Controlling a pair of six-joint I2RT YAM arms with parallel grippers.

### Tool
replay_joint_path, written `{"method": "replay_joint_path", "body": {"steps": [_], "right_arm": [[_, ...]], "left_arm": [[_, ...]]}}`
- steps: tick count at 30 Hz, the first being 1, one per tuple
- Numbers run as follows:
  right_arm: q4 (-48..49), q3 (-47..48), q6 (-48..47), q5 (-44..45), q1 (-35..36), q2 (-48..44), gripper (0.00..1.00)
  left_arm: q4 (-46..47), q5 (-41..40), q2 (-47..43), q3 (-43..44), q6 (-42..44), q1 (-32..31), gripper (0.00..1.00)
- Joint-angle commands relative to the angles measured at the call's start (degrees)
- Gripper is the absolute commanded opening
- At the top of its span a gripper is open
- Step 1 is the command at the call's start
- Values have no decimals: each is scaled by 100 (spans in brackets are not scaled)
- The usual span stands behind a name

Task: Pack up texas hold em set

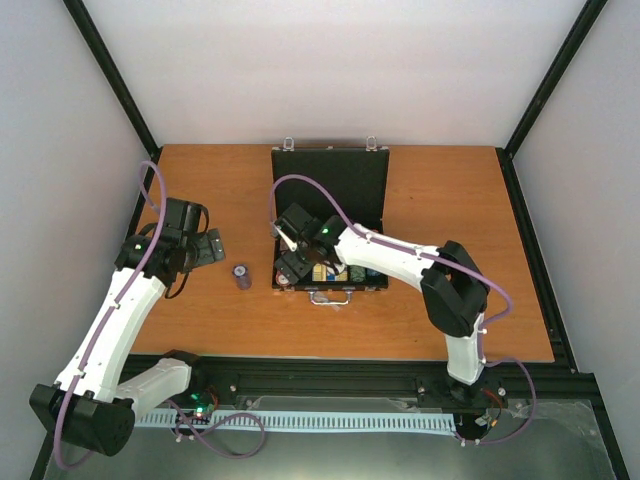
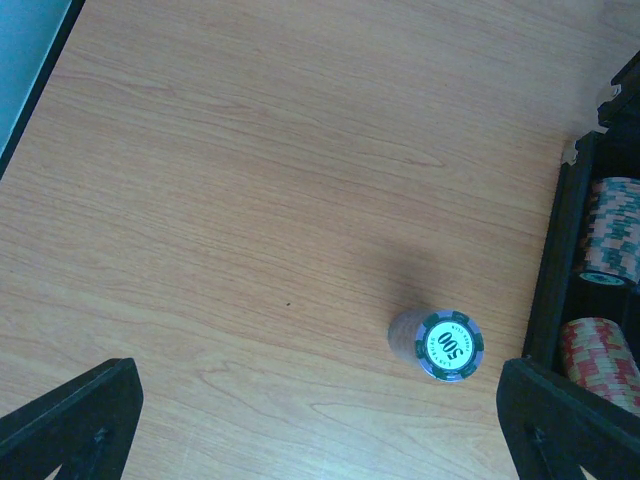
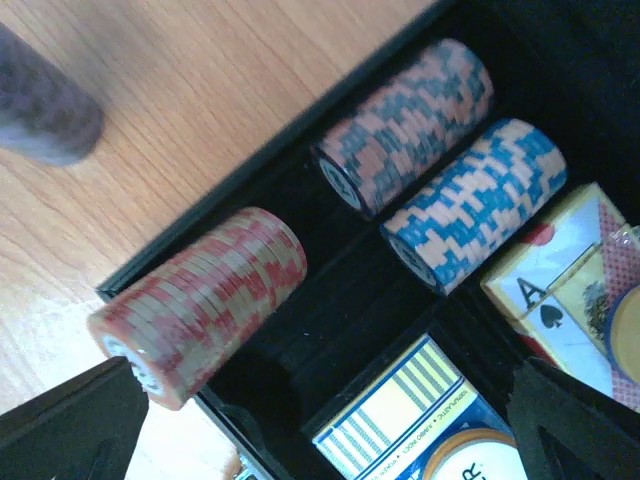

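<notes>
The black case (image 1: 330, 180) lies open at the table's middle, its lid back. In the right wrist view its tray holds a red chip stack (image 3: 200, 305), a dark-and-pink stack (image 3: 405, 125), a blue stack (image 3: 475, 200), two card decks (image 3: 570, 280) (image 3: 420, 420) and an orange-rimmed disc (image 3: 470, 460). One slot (image 3: 320, 330) between the red and blue stacks is bare. A purple "500" chip stack (image 2: 450, 345) stands upright on the table just left of the case (image 1: 241, 276). My right gripper (image 3: 320, 430) is open and empty above the tray's left end. My left gripper (image 2: 320, 440) is open and empty, left of the purple stack.
The case's left wall (image 2: 560, 250) rises close to the right of the purple stack. Silver latches (image 1: 330, 296) stick out at the lid's far edge. Black frame posts stand at the table's back corners.
</notes>
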Motion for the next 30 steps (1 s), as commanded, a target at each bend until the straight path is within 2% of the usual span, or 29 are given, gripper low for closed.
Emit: {"method": "replay_joint_path", "body": {"steps": [1,10,16,26,30], "right_arm": [[-221,135,76,177,18,261,100],[-77,-44,25,69,17,162,100],[-93,9,-27,179,17,420,100],[73,643,81,1083,17,1130,100],[128,815,176,1286,17,1146,100]], "left_arm": [[113,-12,-89,1,-9,23,100],[117,-37,-31,-3,-14,24,100],[122,-38,-21,-9,-22,23,100],[114,-33,11,26,1,24,100],[88,-72,-8,38,20,26,100]]}}
